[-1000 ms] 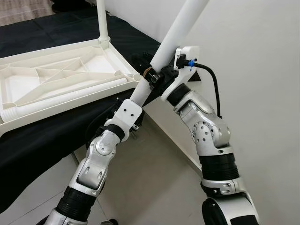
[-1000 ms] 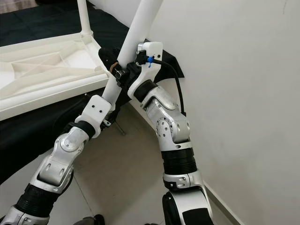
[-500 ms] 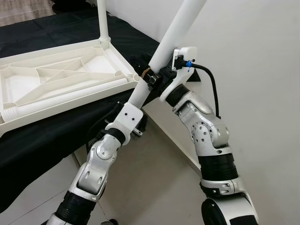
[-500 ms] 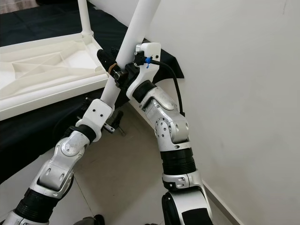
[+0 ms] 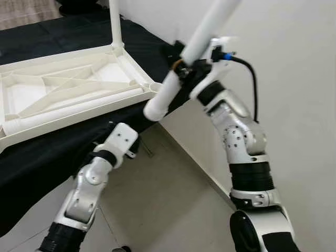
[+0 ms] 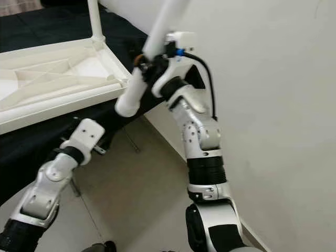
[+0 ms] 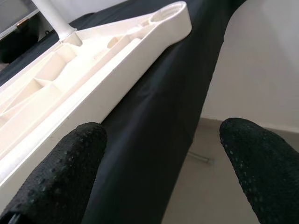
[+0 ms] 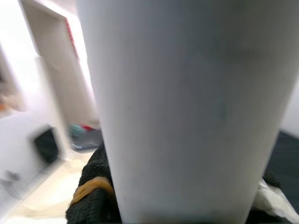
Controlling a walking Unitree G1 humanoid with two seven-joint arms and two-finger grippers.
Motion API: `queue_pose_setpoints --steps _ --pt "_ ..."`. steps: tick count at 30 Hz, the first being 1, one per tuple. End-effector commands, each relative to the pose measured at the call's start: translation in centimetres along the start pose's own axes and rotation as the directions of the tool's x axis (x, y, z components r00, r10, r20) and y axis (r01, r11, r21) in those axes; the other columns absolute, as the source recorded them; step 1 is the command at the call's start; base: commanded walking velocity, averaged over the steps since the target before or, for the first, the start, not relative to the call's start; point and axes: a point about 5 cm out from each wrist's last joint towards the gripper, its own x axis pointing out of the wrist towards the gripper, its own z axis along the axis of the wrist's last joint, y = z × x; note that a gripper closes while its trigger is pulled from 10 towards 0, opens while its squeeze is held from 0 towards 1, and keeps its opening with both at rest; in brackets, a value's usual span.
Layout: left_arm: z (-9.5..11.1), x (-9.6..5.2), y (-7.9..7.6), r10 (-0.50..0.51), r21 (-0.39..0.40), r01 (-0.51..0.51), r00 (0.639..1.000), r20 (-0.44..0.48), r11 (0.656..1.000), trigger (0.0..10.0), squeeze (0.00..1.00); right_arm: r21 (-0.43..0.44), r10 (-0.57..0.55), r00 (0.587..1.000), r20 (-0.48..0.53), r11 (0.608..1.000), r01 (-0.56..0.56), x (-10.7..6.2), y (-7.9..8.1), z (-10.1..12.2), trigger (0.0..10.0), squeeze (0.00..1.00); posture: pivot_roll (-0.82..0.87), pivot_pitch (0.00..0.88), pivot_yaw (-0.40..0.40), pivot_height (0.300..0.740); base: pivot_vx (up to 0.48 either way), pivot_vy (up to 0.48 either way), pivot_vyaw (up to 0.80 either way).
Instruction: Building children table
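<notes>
Right gripper (image 5: 181,67) pinches table leg (image 5: 190,56), tilted beside table top's (image 5: 63,84) open corner, not yet lined up with it. My left gripper (image 7: 159,163) spread, empty, low beside black cloth (image 5: 47,152), clear of the leg.

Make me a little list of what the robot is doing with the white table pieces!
Job: building a children's table
Tabletop: white, upside down on a black cloth
Fitted leg: stands up from a far corner
Spare leg: lies inside the tabletop
Right gripper: jaws shut on the slanted leg
Left gripper: jaws open, holding nothing, low beside the cloth edge
</notes>
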Motion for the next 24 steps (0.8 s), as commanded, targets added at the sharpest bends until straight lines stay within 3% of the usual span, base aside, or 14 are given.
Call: queue_pose_setpoints --steps 1,2,4,6,8,12,14,16,18,20,24 --pt "0.5 -0.9 -0.8 -0.007 -0.065 0.008 1.0 0.01 0.998 10.0 0.0 -0.087 -0.138 0.99 -0.042 0.987 0.134 -0.9 -1.9 -0.9 10.0 0.0 0.07 0.141 -0.108 0.74 0.0 0.0 0.0" --pt "0.5 -0.9 -0.8 -0.007 -0.065 0.008 1.0 0.01 0.998 10.0 0.0 -0.087 -0.138 0.99 -0.042 0.987 0.134 -0.9 -1.9 -0.9 10.0 0.0 0.07 0.141 -0.108 0.74 0.0 0.0 0.0" --pt "0.9 -1.5 -1.2 0.019 -0.196 -0.019 1.0 -0.001 0.98 10.0 0.0 -0.165 -0.198 0.976 -0.093 0.97 0.181 -1.7 -2.6 -1.7 10.0 0.0 0.07 0.14 -0.108 0.74 0.0 0.0 0.0" --pt "1.3 -1.6 -1.1 0.043 -0.221 -0.041 0.999 0.006 0.974 10.0 0.0 -0.212 -0.223 0.969 -0.104 0.957 0.197 -1.9 -2.7 -1.9 10.0 0.0 0.07 0.139 -0.109 0.74 0.0 0.0 0.0" --pt "2.3 -1.5 -0.9 0.072 -0.249 -0.06 0.997 0.04 0.967 10.0 0.0 -0.323 -0.313 0.948 -0.065 0.905 0.277 -2.3 -2.8 -1.7 10.0 0.0 0.07 0.141 -0.108 0.74 0.0 0.0 0.0" --pt "4.1 -1.2 -0.8 0.094 -0.25 -0.07 0.992 0.087 0.966 10.0 0.0 -0.265 -0.273 0.96 -0.058 0.932 0.249 -3.1 -2.6 -2.3 10.0 0.0 0.07 0.142 -0.103 0.74 0.0 0.0 0.0" --pt "6.0 -1.6 -0.8 0.122 -0.294 -0.078 0.983 0.134 0.952 10.0 0.0 -0.355 -0.257 0.963 -0.082 0.91 0.212 -4.8 -2.5 -3.2 10.0 0.0 0.07 0.143 -0.104 0.74 0.0 0.0 0.0" --pt "6.9 -2.2 -1.0 0.139 -0.3 -0.081 0.974 0.178 0.951 10.0 0.0 -0.369 -0.24 0.957 -0.162 0.914 0.167 -6.0 -1.9 -4.7 10.0 0.0 0.06 0.142 -0.105 0.74 0.0 0.0 0.0" --pt "6.7 -2.6 -1.3 0.127 -0.277 -0.073 0.976 0.179 0.958 10.0 0.0 -0.329 -0.232 0.957 -0.173 0.93 0.166 -6.5 -1.4 -5.0 10.0 0.0 0.07 0.142 -0.108 0.74 0.0 0.0 0.0" --pt "6.0 -3.4 -1.7 0.124 -0.304 -0.076 0.982 0.144 0.95 10.0 0.0 -0.291 -0.22 0.961 -0.165 0.942 0.166 -7.2 -0.6 -5.3 10.0 0.0 0.06 0.139 -0.1 0.74 0.0 0.0 0.65" --pt "5.3 -4.2 -2.1 0.114 -0.3 -0.074 0.986 0.118 0.951 10.0 0.0 -0.279 -0.232 0.96 -0.157 0.943 0.182 -7.6 -0.3 -5.3 10.0 0.0 0.07 0.137 -0.103 0.74 0.0 0.0 0.8"
